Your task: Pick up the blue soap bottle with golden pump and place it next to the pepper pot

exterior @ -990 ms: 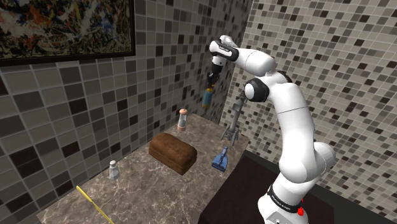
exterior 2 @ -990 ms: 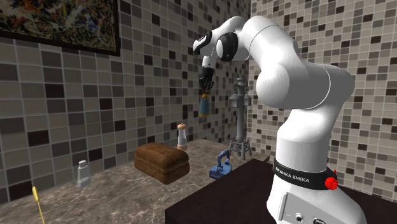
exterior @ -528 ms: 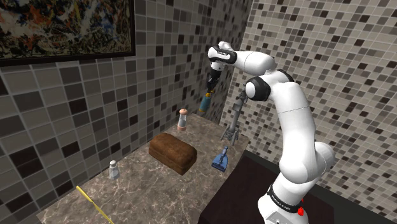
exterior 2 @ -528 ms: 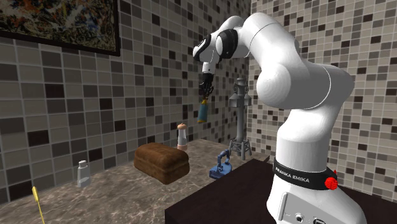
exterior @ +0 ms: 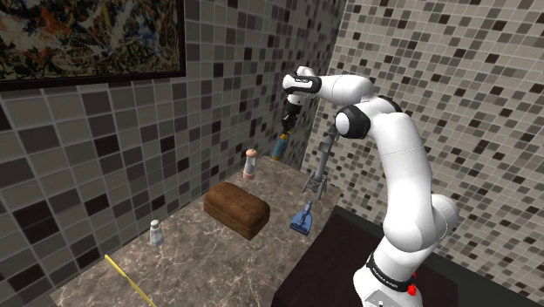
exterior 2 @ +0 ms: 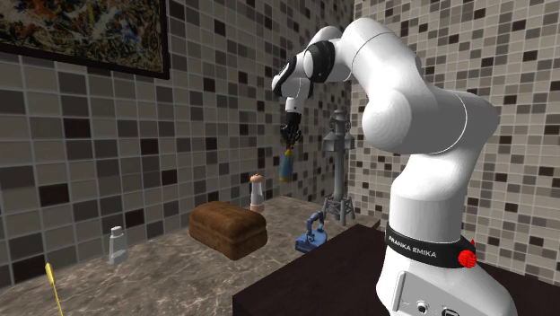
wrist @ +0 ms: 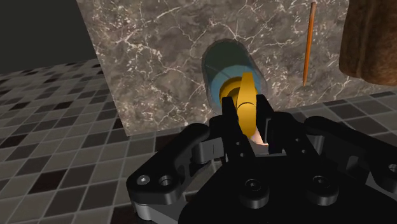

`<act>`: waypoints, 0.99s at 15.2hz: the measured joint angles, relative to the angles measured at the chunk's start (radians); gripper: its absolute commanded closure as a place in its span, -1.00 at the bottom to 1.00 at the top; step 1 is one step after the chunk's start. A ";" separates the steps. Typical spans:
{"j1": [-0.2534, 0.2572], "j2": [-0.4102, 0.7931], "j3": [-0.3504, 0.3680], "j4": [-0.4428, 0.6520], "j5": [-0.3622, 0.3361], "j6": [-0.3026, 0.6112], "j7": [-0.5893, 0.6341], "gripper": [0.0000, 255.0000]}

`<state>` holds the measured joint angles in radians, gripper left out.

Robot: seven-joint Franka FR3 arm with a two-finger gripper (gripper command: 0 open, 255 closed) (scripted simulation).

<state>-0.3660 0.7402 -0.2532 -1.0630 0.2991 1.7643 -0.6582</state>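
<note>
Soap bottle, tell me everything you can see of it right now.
The soap bottle has a rounded blue body and a golden pump on top. The black pincer is shut on the pump, so the bottle hangs roughly upright, pump up, in the air over the marbled counter. Nothing but the pincer touches it.

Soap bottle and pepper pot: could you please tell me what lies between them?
Nothing: in the shoulder view the soap bottle, hanging from the end effector, and the pepper pot have a bare gap between them.
</note>
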 measured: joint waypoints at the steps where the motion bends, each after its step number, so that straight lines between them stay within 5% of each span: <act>1: 0.000 0.003 0.000 -0.007 0.001 0.010 -0.003 1.00; 15: 0.012 0.040 0.009 -0.135 0.017 0.170 -0.031 1.00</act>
<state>-0.3543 0.7800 -0.2444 -1.1977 0.3161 1.9346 -0.6895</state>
